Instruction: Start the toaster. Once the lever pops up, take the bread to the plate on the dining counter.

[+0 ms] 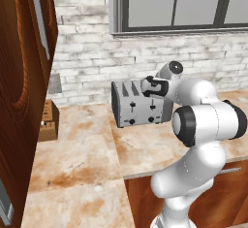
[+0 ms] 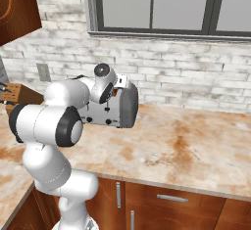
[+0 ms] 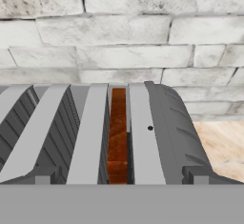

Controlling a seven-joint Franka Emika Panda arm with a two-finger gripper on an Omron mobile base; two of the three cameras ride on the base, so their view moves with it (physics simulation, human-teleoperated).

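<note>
Four slots run along the top of the toaster (image 1: 140, 105), a boxy grey metal unit standing on the beige marble-look counter (image 1: 82, 159) close to the white brick wall (image 1: 87, 52). Its front carries two vertical slider tracks with small dark round knobs below them. In the hand view the toaster (image 3: 95, 137) is seen from just above, and the bread (image 3: 117, 137), a brown toasted slice with a darker crust, sits on edge down inside the slot nearest the rounded right end of the toaster. The slots beside it are dark, with grey ribbed walls.

In the left base view the gripper (image 1: 149, 87) hangs over the top right part of the toaster, and the arm (image 1: 203, 120) bends up from the lower right. In the right base view the arm (image 2: 49, 126) covers much of the toaster (image 2: 120, 106). The fingers are spread wide, with nothing between them.

At the left of the counter a small brown wooden block (image 1: 48, 120) stands against the wall, under an outlet plate (image 1: 54, 83). A dark-framed window (image 1: 179, 4) sits above the toaster.
</note>
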